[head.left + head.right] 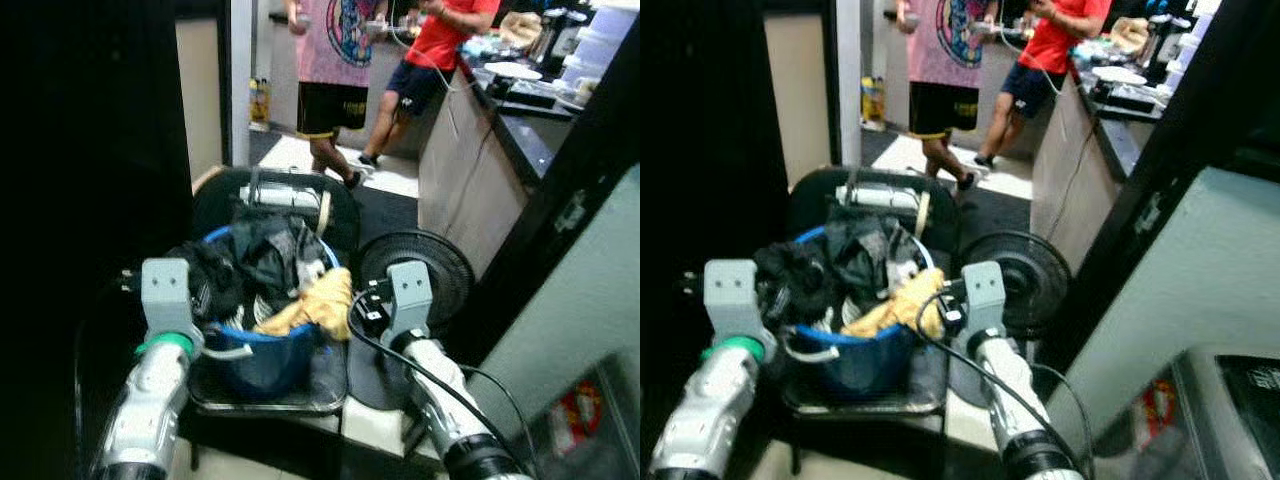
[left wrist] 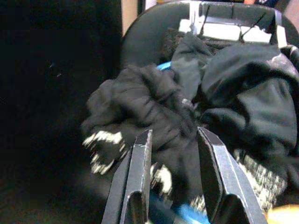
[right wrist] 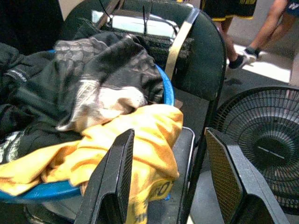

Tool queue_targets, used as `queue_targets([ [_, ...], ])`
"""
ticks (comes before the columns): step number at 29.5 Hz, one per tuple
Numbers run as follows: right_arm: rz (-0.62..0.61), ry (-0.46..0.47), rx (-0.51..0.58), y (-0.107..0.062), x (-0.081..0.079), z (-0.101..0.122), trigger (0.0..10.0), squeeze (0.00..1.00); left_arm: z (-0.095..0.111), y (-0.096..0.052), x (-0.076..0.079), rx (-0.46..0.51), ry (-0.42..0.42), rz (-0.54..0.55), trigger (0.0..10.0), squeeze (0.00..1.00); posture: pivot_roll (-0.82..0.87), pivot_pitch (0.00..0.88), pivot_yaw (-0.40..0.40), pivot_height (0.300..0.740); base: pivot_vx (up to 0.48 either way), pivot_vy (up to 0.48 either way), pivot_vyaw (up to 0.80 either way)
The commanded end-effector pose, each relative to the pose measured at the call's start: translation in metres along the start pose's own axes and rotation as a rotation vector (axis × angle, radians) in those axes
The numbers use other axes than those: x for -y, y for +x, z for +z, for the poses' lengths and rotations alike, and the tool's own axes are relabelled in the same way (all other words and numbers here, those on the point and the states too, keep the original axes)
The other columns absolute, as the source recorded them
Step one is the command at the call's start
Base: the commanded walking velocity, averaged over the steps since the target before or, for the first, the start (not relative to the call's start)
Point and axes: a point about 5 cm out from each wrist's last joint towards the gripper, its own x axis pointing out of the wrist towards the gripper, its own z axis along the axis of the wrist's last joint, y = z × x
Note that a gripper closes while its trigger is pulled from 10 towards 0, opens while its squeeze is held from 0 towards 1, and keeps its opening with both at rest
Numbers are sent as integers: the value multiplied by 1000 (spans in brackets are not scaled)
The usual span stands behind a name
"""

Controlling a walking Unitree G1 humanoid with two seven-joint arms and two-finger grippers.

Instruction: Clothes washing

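A blue basin (image 1: 262, 368) heaped with clothes stands on the seat of a black chair (image 1: 340, 212). Dark garments (image 2: 149, 107) fill its left and back; a yellow garment (image 3: 140, 135) hangs over its right rim. My left gripper (image 2: 174, 137) is open at the basin's left side, its fingers (image 2: 140, 158) straddling a crumpled black garment. My right gripper (image 3: 169, 135) is open at the basin's right side, close over the yellow garment and the chair seat (image 3: 184, 144). In the head views, the wrist blocks (image 1: 167, 290) (image 1: 405, 290) hide both grippers' fingers.
A black floor fan (image 1: 415, 260) stands right of the chair, beside my right arm. A kitchen counter (image 1: 480, 170) runs along the right, and two people (image 1: 335, 60) (image 1: 430, 50) stand beyond the chair. A light appliance (image 1: 1230, 400) is at the near right. Darkness lies to the left.
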Motion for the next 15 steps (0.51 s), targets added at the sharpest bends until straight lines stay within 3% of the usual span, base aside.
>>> queue_targets([
  [1, -5, -9, -2, 0, 3, 1, 10000, 0, -3, -1, 4, -7, 9, -9, 10000, 0, -16, 0, -48, 740, 262, 0, 0],
  [6, -5, -8, 5, 1, 2, 4, 10000, 0, -5, -1, 6, -14, 17, -18, 10000, 0, -19, 0, -38, 740, 247, 0, 0],
  [9, -8, -55, -1, 1, 3, 4, 10000, 0, -6, -1, 7, -15, 18, -22, 10000, 0, -14, 0, -32, 740, 240, 0, 0],
  [11, 4, -117, 1, 1, 1, 4, 10000, 0, -6, 0, 8, -20, 27, -32, 10000, 0, -4, 0, -23, 740, 0, 0, 800],
  [13, 4, -117, 1, 1, 1, 4, 10000, 0, -6, 0, 8, -20, 27, -32, 10000, 0, -4, 0, -23, 740, 0, 0, 800],
  [15, -3, -75, 2, 2, -5, 3, 10000, 0, -5, 1, 6, -32, 45, -57, 10000, 0, 49, 0, 48, 740, 0, 0, 400],
])
